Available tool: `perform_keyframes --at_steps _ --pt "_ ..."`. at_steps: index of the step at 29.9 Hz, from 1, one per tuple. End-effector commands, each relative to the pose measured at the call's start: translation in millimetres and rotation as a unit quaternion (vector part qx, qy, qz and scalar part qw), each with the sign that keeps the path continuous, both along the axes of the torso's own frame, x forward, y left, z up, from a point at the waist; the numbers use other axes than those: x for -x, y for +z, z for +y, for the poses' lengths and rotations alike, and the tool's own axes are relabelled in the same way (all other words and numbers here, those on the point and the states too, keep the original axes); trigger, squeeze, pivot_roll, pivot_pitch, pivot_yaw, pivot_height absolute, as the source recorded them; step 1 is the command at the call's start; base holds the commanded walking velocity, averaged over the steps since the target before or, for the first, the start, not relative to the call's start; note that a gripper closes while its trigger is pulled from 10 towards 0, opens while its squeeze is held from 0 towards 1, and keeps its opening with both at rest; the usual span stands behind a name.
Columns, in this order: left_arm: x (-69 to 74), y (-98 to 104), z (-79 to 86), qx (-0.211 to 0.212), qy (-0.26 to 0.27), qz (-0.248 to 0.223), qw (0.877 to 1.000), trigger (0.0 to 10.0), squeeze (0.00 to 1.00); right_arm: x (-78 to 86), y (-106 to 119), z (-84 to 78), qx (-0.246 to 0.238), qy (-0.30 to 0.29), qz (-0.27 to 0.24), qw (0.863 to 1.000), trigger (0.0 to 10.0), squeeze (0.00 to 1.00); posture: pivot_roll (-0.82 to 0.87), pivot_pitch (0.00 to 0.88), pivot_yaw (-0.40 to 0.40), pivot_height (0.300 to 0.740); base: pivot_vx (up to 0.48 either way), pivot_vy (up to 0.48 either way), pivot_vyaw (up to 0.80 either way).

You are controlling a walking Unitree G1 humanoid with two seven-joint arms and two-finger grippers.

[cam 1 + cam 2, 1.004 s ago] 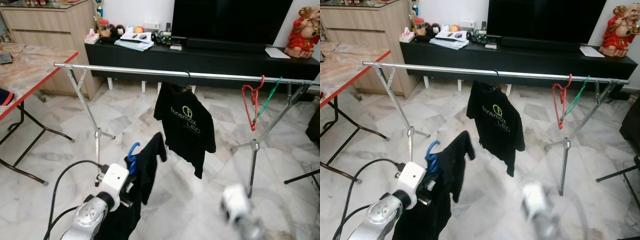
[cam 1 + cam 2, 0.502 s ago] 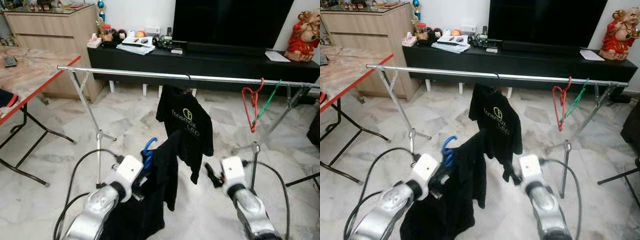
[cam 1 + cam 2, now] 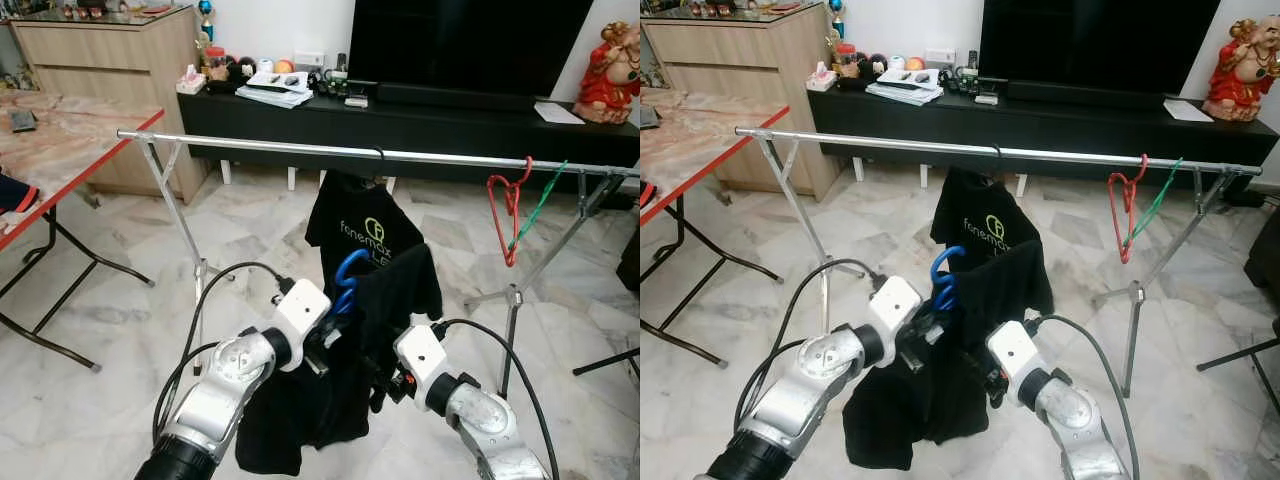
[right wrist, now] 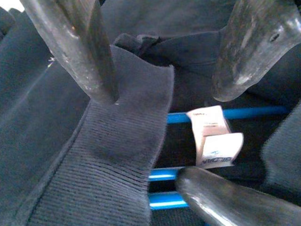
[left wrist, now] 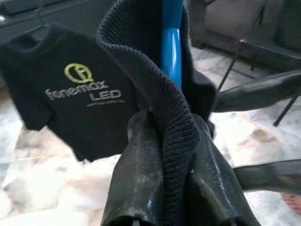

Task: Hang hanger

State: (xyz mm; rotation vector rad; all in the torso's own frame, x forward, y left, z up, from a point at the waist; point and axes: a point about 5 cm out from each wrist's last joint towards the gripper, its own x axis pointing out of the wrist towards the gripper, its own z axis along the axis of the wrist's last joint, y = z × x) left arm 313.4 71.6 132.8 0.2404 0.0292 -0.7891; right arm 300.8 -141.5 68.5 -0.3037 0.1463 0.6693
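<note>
Both silver arms reach forward and inward at chest height, wrists nearly meeting. The left gripper point(image 5: 164, 155) has its two black fingers pinched together on cloth. The right gripper point(image 4: 162, 70) has its fingers spread apart, apparently gripping nothing.

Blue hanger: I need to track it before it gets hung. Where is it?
In the left eye view the blue hanger sits centre, carrying a black shirt, clamped by the left gripper, below the rail.
</note>
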Motion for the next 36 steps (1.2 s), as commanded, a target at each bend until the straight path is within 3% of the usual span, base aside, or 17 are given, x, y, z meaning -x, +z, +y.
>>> perform_keyframes --at_steps 1,9,12,15,18,30,36 --pt "0.1 8.7 -4.1 0.005 -0.017 -0.022 1.000 10.0 0.00 -1.9 4.4 -5.3 0.008 -0.021 -0.012 1.000 10.0 0.00 0.09 0.000 -0.052 0.740 0.000 0.000 0.00" --pt "1.3 6.0 -0.2 0.003 -0.021 -0.016 1.000 10.0 0.00 -12.6 13.1 -17.8 -0.010 -0.139 -0.031 0.990 10.0 0.00 0.10 0.000 -0.053 0.740 0.000 0.000 0.00" --pt "1.1 6.1 -0.3 0.003 -0.021 -0.016 1.000 10.0 0.00 -11.8 12.1 -16.3 -0.010 -0.134 -0.023 0.991 10.0 0.00 0.10 0.000 -0.053 0.740 0.000 0.000 0.00" --pt "0.1 7.0 -0.1 0.002 -0.021 -0.016 1.000 10.0 0.00 -3.3 4.6 -4.3 -0.004 -0.077 0.012 0.997 10.0 0.00 0.10 0.000 -0.055 0.740 0.000 0.000 0.00" --pt "-0.5 8.2 0.1 0.002 -0.022 -0.018 1.000 10.0 0.00 1.0 -0.4 -0.9 0.004 -0.059 0.028 0.998 10.0 0.00 0.10 0.000 -0.056 0.740 0.000 0.000 0.00" --pt "5.5 13.5 -7.3 0.006 -0.052 -0.019 0.998 10.0 0.00 -12.8 8.8 -11.2 0.003 -0.121 0.004 0.993 10.0 0.00 0.10 0.000 -0.062 0.740 0.000 0.000 0.00" --pt "9.3 15.0 -8.5 0.005 -0.069 -0.016 0.997 10.0 0.00 -12.1 5.7 -8.3 0.006 -0.109 0.013 0.994 10.0 0.00 0.11 0.000 -0.066 0.740 0.000 0.000 0.00"
